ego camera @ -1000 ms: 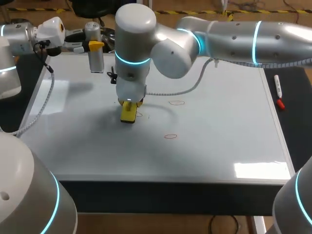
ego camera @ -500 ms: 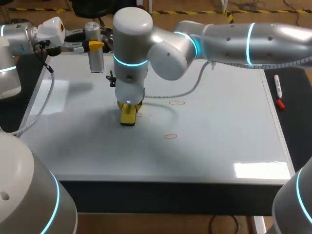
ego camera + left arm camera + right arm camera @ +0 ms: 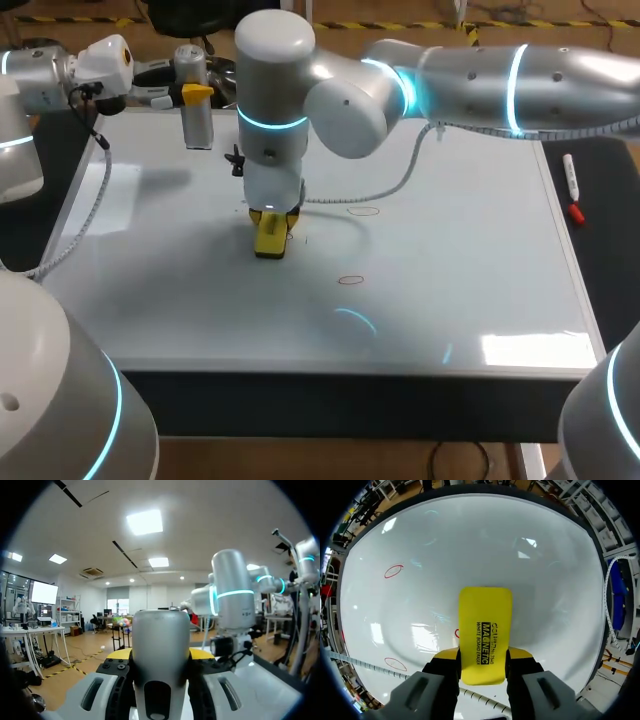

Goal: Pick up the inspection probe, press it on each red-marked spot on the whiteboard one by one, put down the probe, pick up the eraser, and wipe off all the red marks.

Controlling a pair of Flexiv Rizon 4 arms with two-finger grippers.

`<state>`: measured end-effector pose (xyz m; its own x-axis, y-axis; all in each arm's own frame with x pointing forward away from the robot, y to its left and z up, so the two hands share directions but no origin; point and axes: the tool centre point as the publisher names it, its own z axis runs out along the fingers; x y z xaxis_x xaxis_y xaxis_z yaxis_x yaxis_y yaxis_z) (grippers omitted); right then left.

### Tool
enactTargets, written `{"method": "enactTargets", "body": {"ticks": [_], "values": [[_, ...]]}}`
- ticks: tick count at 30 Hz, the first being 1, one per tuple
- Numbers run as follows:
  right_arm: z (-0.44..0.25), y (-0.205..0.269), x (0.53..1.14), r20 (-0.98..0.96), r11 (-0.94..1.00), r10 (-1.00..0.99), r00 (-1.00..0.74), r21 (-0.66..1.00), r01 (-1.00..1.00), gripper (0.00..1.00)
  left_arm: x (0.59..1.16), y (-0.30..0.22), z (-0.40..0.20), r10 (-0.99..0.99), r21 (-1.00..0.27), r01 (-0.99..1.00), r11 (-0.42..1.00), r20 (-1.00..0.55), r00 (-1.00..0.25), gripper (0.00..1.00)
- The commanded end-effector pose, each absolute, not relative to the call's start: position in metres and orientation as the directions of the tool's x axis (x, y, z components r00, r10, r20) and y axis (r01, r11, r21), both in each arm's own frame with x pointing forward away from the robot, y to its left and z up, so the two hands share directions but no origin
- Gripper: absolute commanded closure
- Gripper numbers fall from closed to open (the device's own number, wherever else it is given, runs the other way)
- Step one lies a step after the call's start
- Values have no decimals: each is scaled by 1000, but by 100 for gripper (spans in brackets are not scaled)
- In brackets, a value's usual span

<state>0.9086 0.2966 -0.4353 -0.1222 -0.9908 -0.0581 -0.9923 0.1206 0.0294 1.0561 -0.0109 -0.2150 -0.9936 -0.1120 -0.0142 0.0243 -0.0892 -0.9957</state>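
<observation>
The right claw (image 3: 482, 656) pinches the yellow eraser (image 3: 485, 630), flat on the whiteboard (image 3: 545, 580). Since half a second ago it has slid a little sideways over the red mark (image 3: 456, 633) just beside it, which seems partly wiped. One red oval (image 3: 393, 571) waits ahead of the claw, another oval (image 3: 395, 663) beside it. The left claw (image 3: 161, 654) grips the probe (image 3: 161, 635).

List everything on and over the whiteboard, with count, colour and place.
whiteboard: one, white, covers the table.
eraser: one, yellow, on the whiteboard left of its middle.
red marks: two oval outlines right of the eraser, the second at; a red trace at the eraser's edge.
inspection probe: one, silver, at the whiteboard's far left corner.
marker: one, white, beside the whiteboard's right edge.
left gripper: yellow tips, shut on the inspection probe.
right gripper: yellow tips, shut on the eraser.
</observation>
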Motion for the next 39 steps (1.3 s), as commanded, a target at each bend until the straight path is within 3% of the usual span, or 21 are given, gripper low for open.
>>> {"method": "enactTargets", "body": {"ticks": [1, 18, 30, 39], "values": [[-472, 277, 904, -59, 137, -989, -138, 29, -990, 100, 1055, -11, -213, -114, -996, 24, -87, -14, -993, 100], [-481, 233, 895, -19, 236, -971, -237, 36, -971, 100, 1055, -11, -213, -114, -996, 24, -87, -14, -993, 100], [-393, 230, 920, -26, 180, -983, -181, 19, -983, 100, 1055, -11, -213, -114, -996, 24, -87, -14, -993, 100], [-373, 220, 934, -38, 157, -987, -156, -1, -988, 100, 1055, -11, -213, -114, -996, 24, -87, -14, -993, 100]]}}
